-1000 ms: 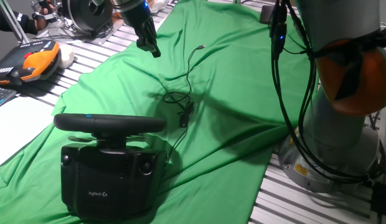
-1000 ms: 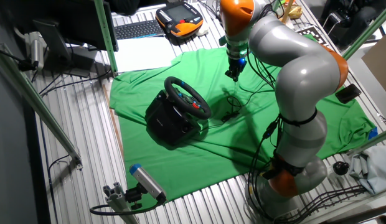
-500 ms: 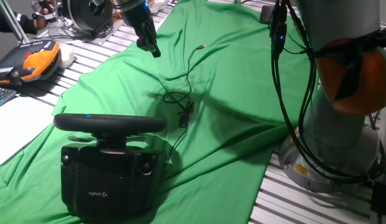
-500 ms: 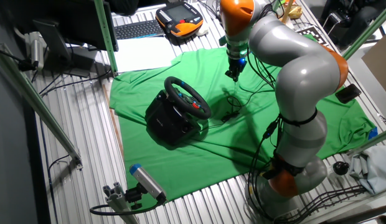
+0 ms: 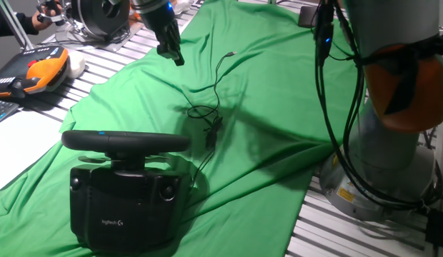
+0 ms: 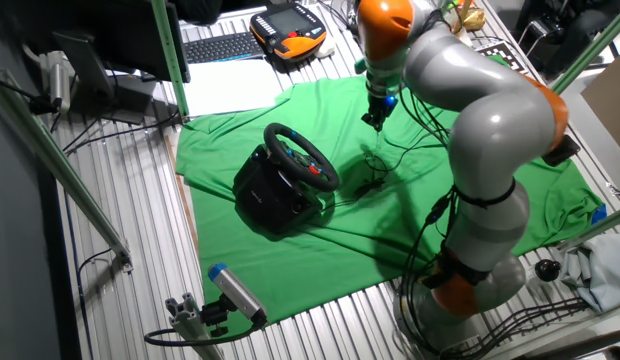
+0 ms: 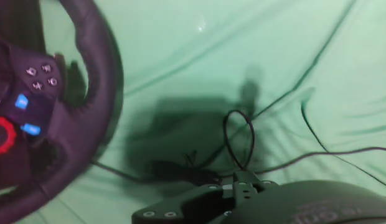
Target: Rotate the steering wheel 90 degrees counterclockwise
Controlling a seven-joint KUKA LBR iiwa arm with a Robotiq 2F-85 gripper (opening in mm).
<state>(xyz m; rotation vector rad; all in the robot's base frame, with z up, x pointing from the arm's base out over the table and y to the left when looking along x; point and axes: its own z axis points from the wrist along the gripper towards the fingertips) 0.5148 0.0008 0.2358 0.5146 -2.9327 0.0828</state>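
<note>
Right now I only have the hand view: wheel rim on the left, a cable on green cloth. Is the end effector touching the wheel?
Observer: No. The end effector hangs in the air above the green cloth, apart from the steering wheel, on the side its face is turned to.
Operator: Where does the blue mark sit?
Observer: The blue mark is at the top of the rim, seen from behind the black base.
Operator: Fingers open or shut?
Observer: Shut. Nothing is held between them.
</note>
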